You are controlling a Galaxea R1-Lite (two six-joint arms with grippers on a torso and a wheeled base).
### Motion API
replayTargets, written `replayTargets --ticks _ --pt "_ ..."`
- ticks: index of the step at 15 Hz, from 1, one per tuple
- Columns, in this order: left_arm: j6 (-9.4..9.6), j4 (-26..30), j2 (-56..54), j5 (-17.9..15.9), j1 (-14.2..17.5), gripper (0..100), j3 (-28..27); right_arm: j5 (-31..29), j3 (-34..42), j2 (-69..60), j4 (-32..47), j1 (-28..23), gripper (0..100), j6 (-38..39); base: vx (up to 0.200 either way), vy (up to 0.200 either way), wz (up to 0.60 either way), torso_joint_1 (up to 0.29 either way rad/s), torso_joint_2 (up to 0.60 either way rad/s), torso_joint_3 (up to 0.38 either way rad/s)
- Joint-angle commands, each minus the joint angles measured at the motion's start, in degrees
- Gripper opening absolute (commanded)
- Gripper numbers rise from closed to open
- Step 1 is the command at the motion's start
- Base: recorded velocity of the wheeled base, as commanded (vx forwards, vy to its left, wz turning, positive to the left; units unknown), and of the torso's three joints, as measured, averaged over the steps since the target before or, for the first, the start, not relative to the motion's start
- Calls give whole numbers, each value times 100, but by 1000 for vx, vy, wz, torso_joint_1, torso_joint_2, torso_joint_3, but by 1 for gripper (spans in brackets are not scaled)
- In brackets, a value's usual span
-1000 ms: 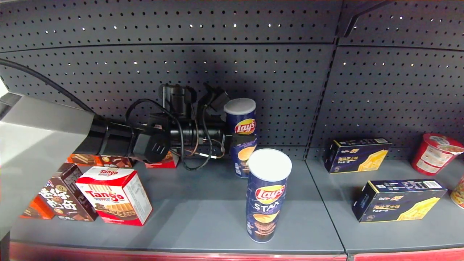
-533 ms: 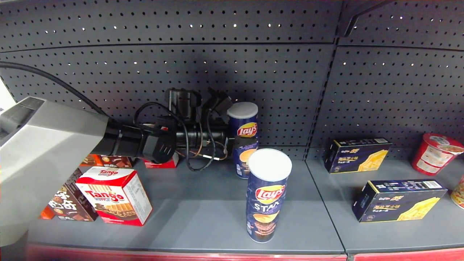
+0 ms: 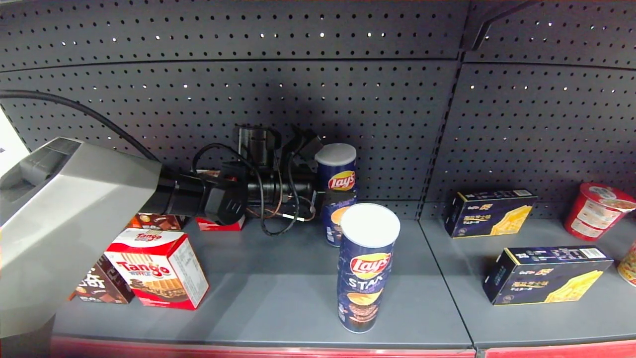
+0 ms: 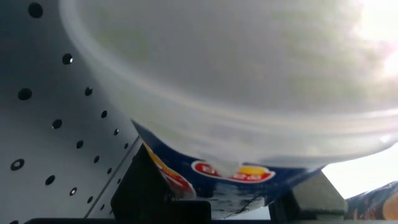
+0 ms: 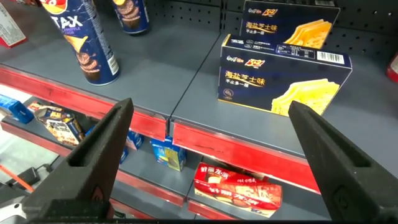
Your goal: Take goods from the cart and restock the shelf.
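A dark blue chips can [image 3: 338,180] with a white lid stands upright at the back of the grey shelf [image 3: 278,278], close to the pegboard. My left gripper [image 3: 325,193] is shut on its middle, coming in from the left. In the left wrist view the can's lid [image 4: 236,81] looms large above the dark fingers [image 4: 146,190]. A second, matching can [image 3: 367,268] stands nearer the shelf's front edge and hides the held can's base. My right gripper [image 5: 214,168] hangs open, holding nothing, in front of the shelf's red edge [image 5: 242,149], right of the front can [image 5: 87,46].
Wafer boxes [image 3: 159,268] crowd the shelf's left end. Two dark blue cracker boxes [image 3: 549,273] [image 3: 489,211] lie on the right section, with a red noodle cup [image 3: 598,204] beyond. Bare board lies between the wafer boxes and the front can. A few goods stand on the lower shelf [image 5: 239,190].
The left arm has carried the held can a little to the right and downward, closer to the shelf board. The front can and the boxes have stayed put.
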Motion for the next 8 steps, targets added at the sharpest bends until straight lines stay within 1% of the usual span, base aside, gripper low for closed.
replayTargets --ticks 1,3,8 --pt "4 5 -8 2 1 0 -2 1 -1 5 2 2 100 -2 0 0 0 0 0 0" --pt "12 137 -8 2 1 0 -2 1 8 -22 2 -7 100 -2 0 0 0 0 0 0" --pt "30 155 72 2 10 0 -81 1 8 -57 2 -121 100 -11 0 0 0 0 0 0"
